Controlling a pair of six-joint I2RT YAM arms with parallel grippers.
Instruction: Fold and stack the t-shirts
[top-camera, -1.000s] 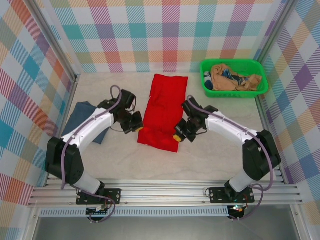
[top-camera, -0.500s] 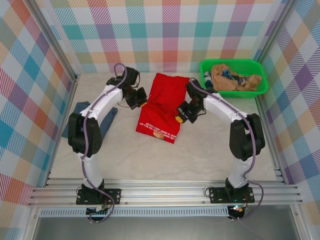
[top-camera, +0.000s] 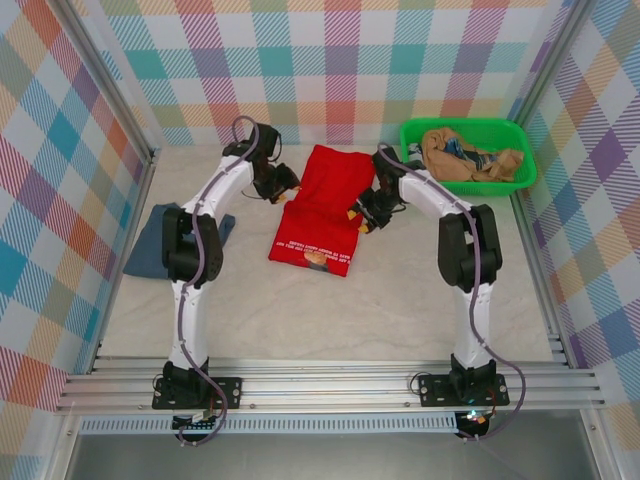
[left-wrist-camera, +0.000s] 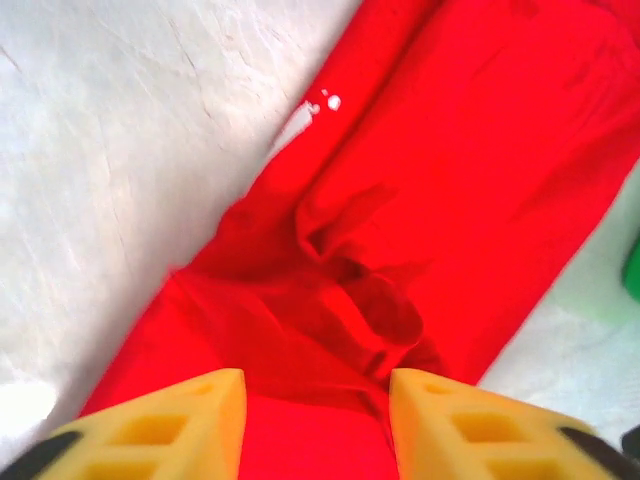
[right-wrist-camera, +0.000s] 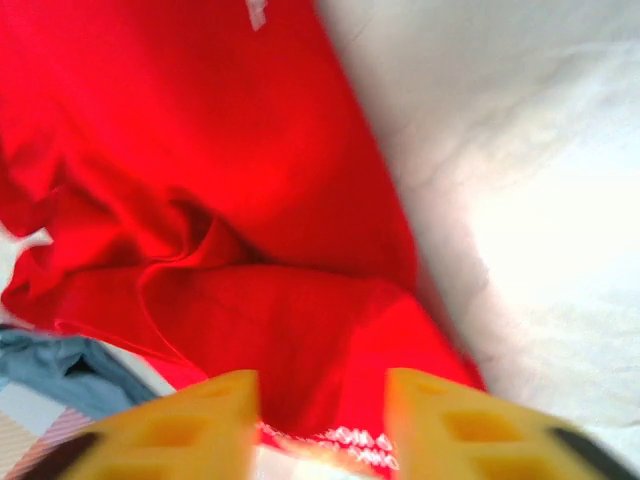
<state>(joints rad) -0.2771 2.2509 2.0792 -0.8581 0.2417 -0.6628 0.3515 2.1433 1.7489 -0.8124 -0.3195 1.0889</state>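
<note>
Left claw (top-camera: 282, 190): your yellow fingers (left-wrist-camera: 170, 420) stand apart and grip nothing; red cloth lies just ahead of the gap.
Right claw (top-camera: 362, 215): parted too, empty, at the shirt's right edge.
Red t-shirt (top-camera: 325, 200): lies between your two claws, tan print showing on its near flap.
Slate-blue t-shirt (top-camera: 160, 240): well off to your left claw's left.

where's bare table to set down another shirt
Widest bare patch: near table, between the red shirt and the arm bases. A smaller one: right of the right arm, this side of the green basket. Crowded: far middle, left gripper and right gripper over the red shirt; blue shirt at the left edge.
</note>
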